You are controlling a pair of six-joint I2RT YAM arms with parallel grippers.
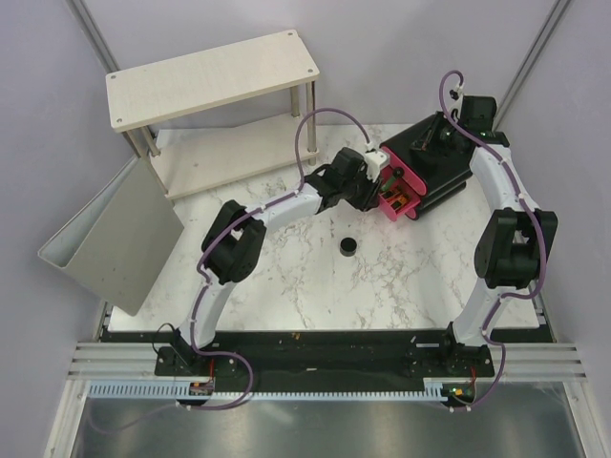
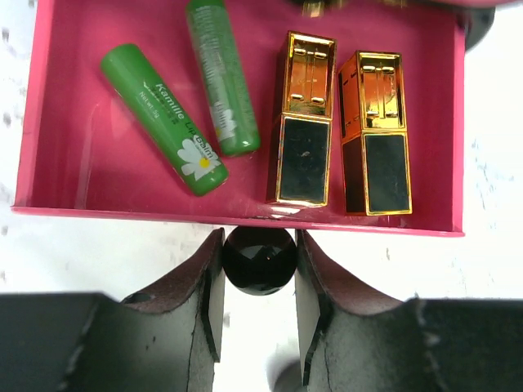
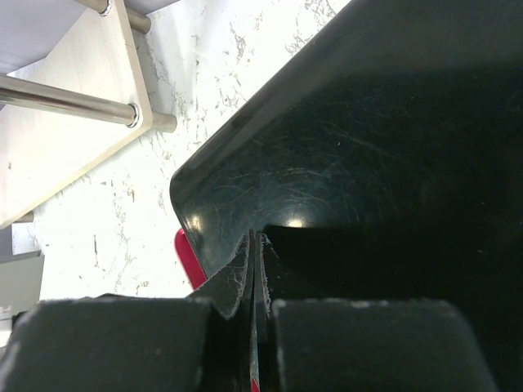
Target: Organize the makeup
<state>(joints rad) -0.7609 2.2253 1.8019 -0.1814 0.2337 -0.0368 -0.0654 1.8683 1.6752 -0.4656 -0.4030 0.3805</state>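
White-veined marble covers the bench (image 1: 286,277), and at its far right corner sits a black box (image 1: 434,167) with one pink drawer (image 2: 65,139) standing open toward the middle of the bench. Inside lie two green tubes (image 2: 163,131) at the drawer's left and two black-and-gold cases (image 2: 304,131) at its right. Their long axes all run roughly front to back along the drawer's slide (the tubes slanted, the cases nearly square to it).

The left gripper (image 2: 259,245) meets the drawer head-on from the open bench. Its jaws are clamped on the round black knob (image 2: 260,263) at the middle of the drawer front, so the stowed makeup lies straight ahead of the claw, just past the front wall. Any push or pull would have to follow that same line.

A round black jar (image 1: 348,246) stands alone mid-bench, nearer the left arm than the right. The right gripper (image 3: 254,269), jaws pressed together, has its tips at the box top, likely steadying it.
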